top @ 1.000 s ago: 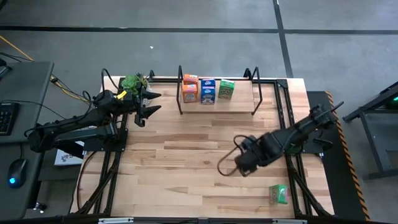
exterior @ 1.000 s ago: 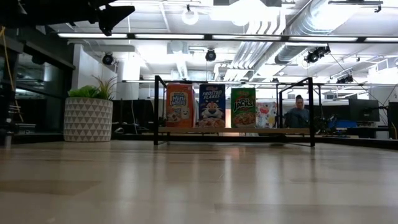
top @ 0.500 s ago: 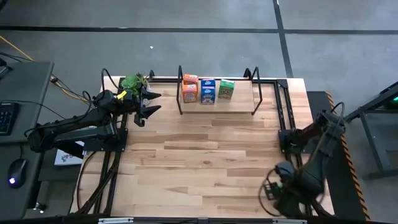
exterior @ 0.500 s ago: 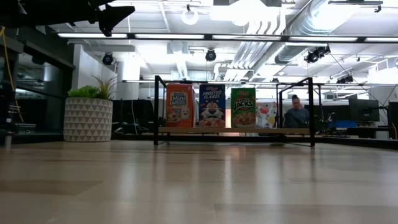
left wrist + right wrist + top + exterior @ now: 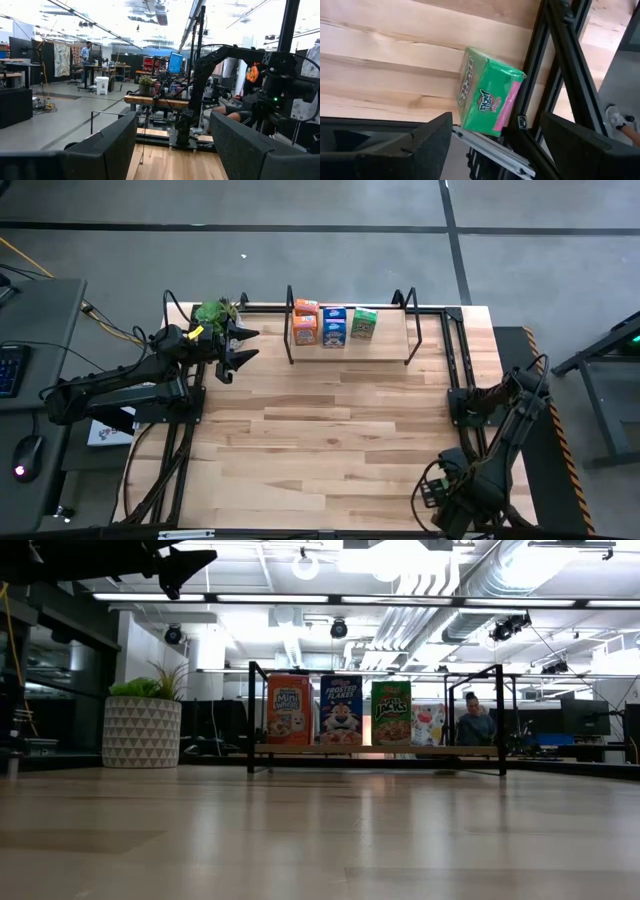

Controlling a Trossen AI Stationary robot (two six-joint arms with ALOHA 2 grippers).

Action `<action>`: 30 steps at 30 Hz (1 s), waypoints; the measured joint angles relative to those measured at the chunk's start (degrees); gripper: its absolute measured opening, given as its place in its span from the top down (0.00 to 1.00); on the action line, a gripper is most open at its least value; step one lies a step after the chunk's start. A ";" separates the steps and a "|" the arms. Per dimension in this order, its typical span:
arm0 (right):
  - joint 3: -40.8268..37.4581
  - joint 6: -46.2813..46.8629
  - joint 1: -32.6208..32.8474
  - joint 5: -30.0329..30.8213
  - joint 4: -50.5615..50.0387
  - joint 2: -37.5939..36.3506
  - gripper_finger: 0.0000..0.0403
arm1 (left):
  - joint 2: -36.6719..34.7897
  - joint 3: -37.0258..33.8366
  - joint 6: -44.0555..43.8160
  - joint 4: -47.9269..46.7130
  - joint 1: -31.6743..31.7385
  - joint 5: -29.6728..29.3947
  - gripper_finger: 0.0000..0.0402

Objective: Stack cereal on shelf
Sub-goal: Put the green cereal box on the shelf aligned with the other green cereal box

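From above, the low black metal-rod shelf [image 5: 349, 332] stands at the far edge of the pale wooden tabletop [image 5: 320, 425], carrying a row of small cardboard cereal boxes: two orange [image 5: 305, 323], two blue [image 5: 334, 327] and one green [image 5: 365, 323]. The left gripper [image 5: 238, 350] hangs near the potted green plant [image 5: 215, 311] at the far left corner, fingers spread apart. The right gripper [image 5: 450, 502] sits low over the near right corner; from here its fingers cannot be read. At table height, the orange, blue [image 5: 341, 710] and green [image 5: 391, 712] boxes stand upright on the shelf's wooden board [image 5: 375, 750], printed fronts facing the camera, long axes vertical. The left wrist camera shows its two dark fingers [image 5: 107, 147] wide apart with nothing between them. The right wrist camera shows another green cereal box [image 5: 487, 93] standing upright at the table's edge beside the black frame rail [image 5: 555, 75], ahead of that gripper's parted, empty fingers [image 5: 427, 140].
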 joint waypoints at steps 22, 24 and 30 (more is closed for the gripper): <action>-10.09 1.37 1.94 -2.41 9.11 2.07 0.27 | -0.02 0.00 -0.46 0.20 -0.02 0.00 0.40; -11.56 1.37 1.96 -2.45 11.54 2.02 0.27 | -0.04 0.00 -0.50 0.42 -0.02 0.00 0.40; -16.81 1.04 1.94 -2.22 20.46 2.03 0.27 | -0.02 0.00 -0.50 0.35 -0.02 -0.02 0.40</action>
